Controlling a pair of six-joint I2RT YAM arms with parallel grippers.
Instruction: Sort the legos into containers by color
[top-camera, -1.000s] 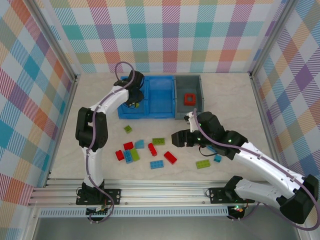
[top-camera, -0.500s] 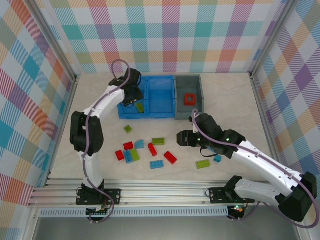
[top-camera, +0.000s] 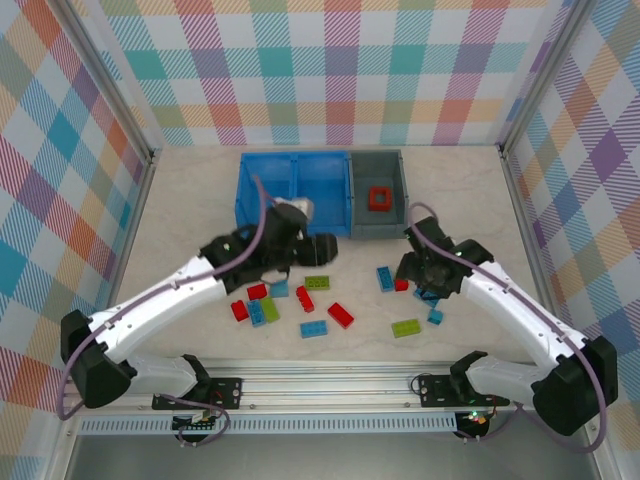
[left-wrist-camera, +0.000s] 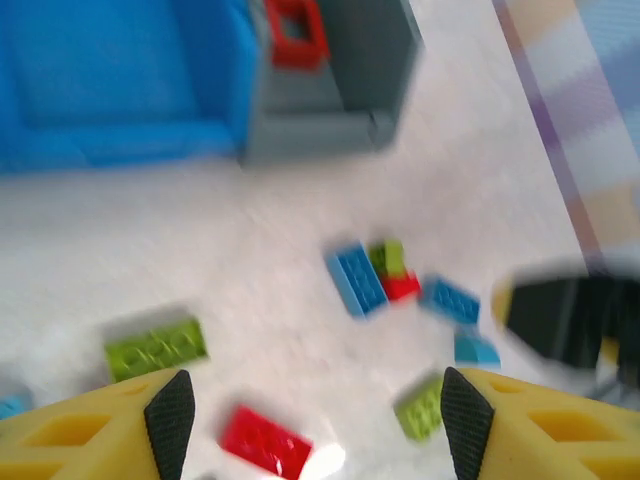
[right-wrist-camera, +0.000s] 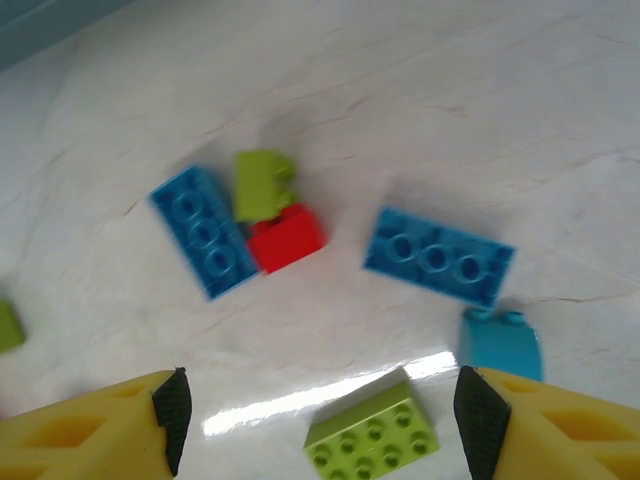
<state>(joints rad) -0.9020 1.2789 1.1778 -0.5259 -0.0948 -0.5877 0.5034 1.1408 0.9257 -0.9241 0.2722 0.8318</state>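
The right jaws are spread wide with nothing between them, poised above the counter (right-wrist-camera: 470, 110). Just ahead, toward eleven o'clock in the wrist view, a small red brick (right-wrist-camera: 287, 238) sits wedged against two others. A dark blue brick (right-wrist-camera: 205, 243) touches its nine o'clock side and a lime brick (right-wrist-camera: 262, 183) its twelve. Toward one o'clock lies a longer blue brick (right-wrist-camera: 438, 256), apart from that trio. A pale blue piece (right-wrist-camera: 500, 342) and a larger lime brick (right-wrist-camera: 372, 435) lie nearer the fingertips.

The left jaws are likewise released and empty; their wrist view is blurred. From above, a second scatter of legos (top-camera: 258, 312) lies at about six o'clock from the blue bin (top-camera: 242, 190). The red frame (top-camera: 380, 198) rests inside the grey bin (top-camera: 378, 228), which stands at the blue bin's three o'clock.

These bricks are probably light, rigid and smooth. They should tolerate a firm pinch but may skate on the glossy counter. The red one looks best taken across its flat side walls, below the studs. Both neighbours touch it, so a finger coming down may shove them.
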